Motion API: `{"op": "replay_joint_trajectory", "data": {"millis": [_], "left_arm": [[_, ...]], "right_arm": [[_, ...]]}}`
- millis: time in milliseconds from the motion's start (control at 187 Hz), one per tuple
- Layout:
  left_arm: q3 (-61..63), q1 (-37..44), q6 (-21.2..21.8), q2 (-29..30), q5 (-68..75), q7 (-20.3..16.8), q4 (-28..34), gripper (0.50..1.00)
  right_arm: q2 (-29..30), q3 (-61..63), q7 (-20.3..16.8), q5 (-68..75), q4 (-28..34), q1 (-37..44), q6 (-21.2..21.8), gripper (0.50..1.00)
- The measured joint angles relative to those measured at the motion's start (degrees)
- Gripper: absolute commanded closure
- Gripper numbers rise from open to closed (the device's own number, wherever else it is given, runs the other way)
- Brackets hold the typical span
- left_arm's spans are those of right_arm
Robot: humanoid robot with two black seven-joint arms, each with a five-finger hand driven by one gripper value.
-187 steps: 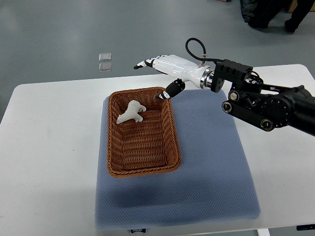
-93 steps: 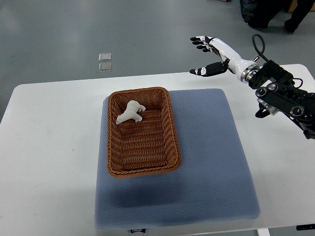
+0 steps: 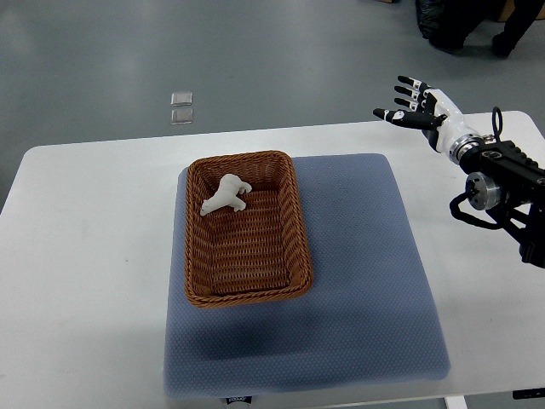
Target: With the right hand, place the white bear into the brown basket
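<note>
White bear [image 3: 226, 194] lying inside brown basket [image 3: 294, 223], at its 12 o'clock end; placement looks done; right hand [image 3: 415, 104] up at 2 o'clock of the basket, well apart, fingers spread, holding nothing; only parking the arm seems left.

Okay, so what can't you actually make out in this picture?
- Right arm: cut off by the right edge beyond the robot hand.
- Left arm: not in view at all.
- Basket: whether the bear leans on its far wall is unclear.
- Two small clear things on the floor: too small to identify.
- Label at the mat's near edge: cut off by the bottom edge.
</note>
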Motion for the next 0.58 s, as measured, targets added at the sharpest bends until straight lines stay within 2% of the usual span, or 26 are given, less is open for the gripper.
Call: {"op": "replay_joint_trajectory", "data": {"millis": [209, 578], "left_arm": [[-0.01, 0.0, 0.0, 0.0, 0.0, 0.01, 0.0, 0.5], [-0.01, 0.0, 0.0, 0.0, 0.0, 0.01, 0.0, 0.5]], "right_arm": [[0.0, -0.02, 0.21, 7.36, -0.49, -0.37, 0.06, 0.574], [0.42, -0.09, 0.68, 7.35, -0.51, -0.63, -0.09, 0.574]]}}
